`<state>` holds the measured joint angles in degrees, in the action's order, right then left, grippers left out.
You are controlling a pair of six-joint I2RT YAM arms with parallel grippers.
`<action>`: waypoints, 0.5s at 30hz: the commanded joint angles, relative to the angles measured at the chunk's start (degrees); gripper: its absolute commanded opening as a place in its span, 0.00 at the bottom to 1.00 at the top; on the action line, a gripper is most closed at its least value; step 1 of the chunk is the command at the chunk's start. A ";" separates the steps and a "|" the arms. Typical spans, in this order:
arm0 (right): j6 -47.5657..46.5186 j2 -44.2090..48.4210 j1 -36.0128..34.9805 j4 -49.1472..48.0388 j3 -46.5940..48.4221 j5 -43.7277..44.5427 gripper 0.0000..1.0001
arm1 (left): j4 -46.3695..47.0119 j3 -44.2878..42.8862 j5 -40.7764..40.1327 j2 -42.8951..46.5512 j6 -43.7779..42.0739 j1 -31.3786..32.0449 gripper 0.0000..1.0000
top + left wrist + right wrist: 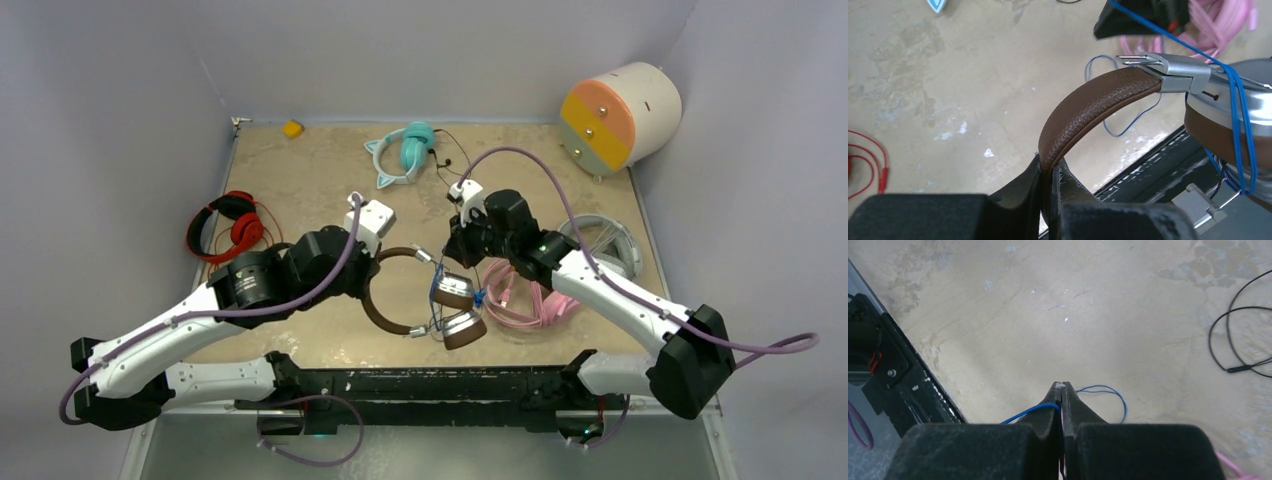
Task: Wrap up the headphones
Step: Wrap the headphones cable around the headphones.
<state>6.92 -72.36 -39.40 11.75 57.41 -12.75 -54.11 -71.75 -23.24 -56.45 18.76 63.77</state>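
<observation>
The brown headphones (453, 293) sit clamped by their stiff, padded headband (1088, 105) between your left gripper's (1049, 169) fingers, with the silver cups (1228, 107) just beyond the tips. Your right gripper's (1062, 386) fingers press together on the thin blue cord (1100, 386), which is probably limp and light, so keep your hold close to the cups.

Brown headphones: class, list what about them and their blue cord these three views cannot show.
- Left wrist view: the brown headphones run into the shut left gripper; the cup is cut by the right edge.
- Right wrist view: the blue cord vanishes inside the right gripper.
- Top view: cord turns too thin to count.
</observation>
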 commanded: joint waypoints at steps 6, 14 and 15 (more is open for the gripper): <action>9.64 3.43 0.29 -37.92 -20.49 -11.29 0.02 | 3.15 -8.74 8.99 0.57 15.61 -13.42 0.00; 13.81 -10.06 -1.66 -56.48 -25.19 -16.67 0.09 | 8.36 -14.98 22.93 -5.88 16.55 -28.31 0.00; 14.06 -11.48 -2.25 -58.97 -26.12 -16.27 0.09 | 9.02 -15.83 22.98 -6.11 16.82 -29.01 0.00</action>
<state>18.52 -79.55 -39.92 -32.67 33.26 -26.04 -52.51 -82.21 -7.11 -61.87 32.27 37.47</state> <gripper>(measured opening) 0.082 0.030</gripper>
